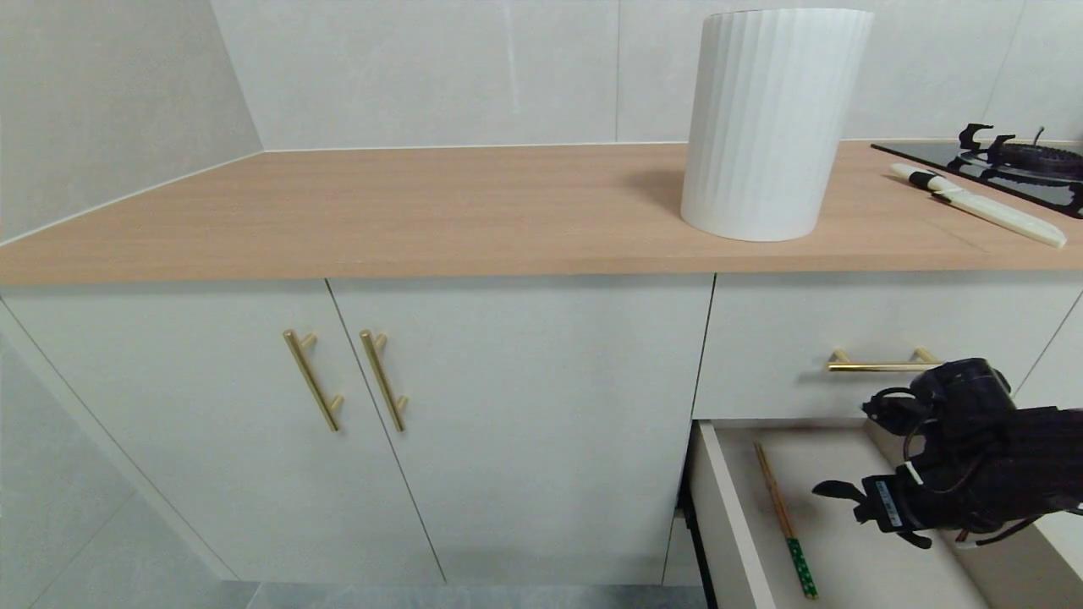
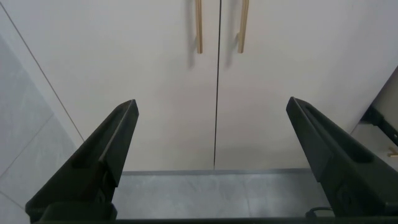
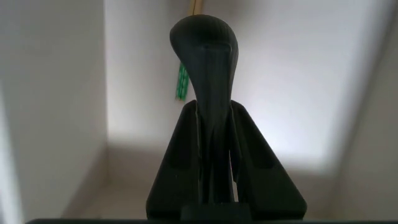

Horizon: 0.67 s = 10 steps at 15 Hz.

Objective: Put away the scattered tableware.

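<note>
Hanging over the open drawer (image 1: pixel 728 516), the right gripper (image 1: pixel 833 491) has its jaws closed, with a dark spoon-like utensil held between them. The chopsticks (image 1: pixel 785 524) lie inside, lengthwise along the drawer floor, just beside the fingertips. A knife (image 1: pixel 981 205) lies on the counter (image 1: pixel 423 211) above and behind, slanting beside the stove (image 1: pixel 1015 165), so the right arm is likely nearer. The left gripper (image 2: pixel 211 109) is spread wide and empty, facing the cabinet doors (image 2: pixel 280 93).
</note>
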{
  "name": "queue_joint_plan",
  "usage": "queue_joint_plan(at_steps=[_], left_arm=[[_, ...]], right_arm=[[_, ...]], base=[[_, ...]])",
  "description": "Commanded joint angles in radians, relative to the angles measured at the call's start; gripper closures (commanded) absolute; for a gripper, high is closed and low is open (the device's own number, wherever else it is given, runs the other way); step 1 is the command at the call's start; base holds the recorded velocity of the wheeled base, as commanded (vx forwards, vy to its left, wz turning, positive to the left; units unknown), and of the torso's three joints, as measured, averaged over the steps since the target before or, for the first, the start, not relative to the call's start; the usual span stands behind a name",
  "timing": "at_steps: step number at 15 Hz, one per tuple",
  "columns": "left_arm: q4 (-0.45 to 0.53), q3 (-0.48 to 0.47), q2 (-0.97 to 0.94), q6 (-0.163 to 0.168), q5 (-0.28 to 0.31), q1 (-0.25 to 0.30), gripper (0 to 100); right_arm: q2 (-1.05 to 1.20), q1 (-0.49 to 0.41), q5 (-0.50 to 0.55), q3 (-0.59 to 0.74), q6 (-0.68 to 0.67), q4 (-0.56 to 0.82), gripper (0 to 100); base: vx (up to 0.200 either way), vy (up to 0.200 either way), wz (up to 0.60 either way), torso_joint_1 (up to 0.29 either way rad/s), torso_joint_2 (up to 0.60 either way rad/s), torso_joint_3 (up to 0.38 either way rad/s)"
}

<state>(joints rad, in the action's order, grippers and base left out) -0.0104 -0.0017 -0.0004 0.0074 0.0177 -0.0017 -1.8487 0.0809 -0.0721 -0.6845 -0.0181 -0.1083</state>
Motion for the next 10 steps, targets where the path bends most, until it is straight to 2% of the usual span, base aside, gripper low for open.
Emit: queue_joint_plan(at_steps=[1, 2, 5, 10], left_arm=[[0.0, 0.0, 0.0, 0.0, -0.001, 0.0, 0], [0.0, 0.0, 0.0, 0.0, 0.001, 0.0, 0], [0.0, 0.0, 0.0, 0.0, 0.001, 0.0, 0], [0.0, 0.0, 0.0, 0.0, 0.001, 0.0, 0]], right_arm=[[-0.182, -0.001, 0.003, 0.054, -0.002, -0.159, 100], [-0.247, -0.003, 0.022, 0.086, -0.002, -0.271, 100], [-0.343, -0.001, 0.075, 0.131, 0.0, -0.453, 100], [-0.356, -0.001, 0.075, 0.135, 0.0, -0.513, 100]], base=[[0.0, 0.0, 0.0, 0.0, 0.0, 0.0], [0.0, 0.0, 0.0, 0.0, 0.0, 0.0], [0.0, 0.0, 0.0, 0.0, 0.0, 0.0], [0.0, 0.0, 0.0, 0.0, 0.0, 0.0]])
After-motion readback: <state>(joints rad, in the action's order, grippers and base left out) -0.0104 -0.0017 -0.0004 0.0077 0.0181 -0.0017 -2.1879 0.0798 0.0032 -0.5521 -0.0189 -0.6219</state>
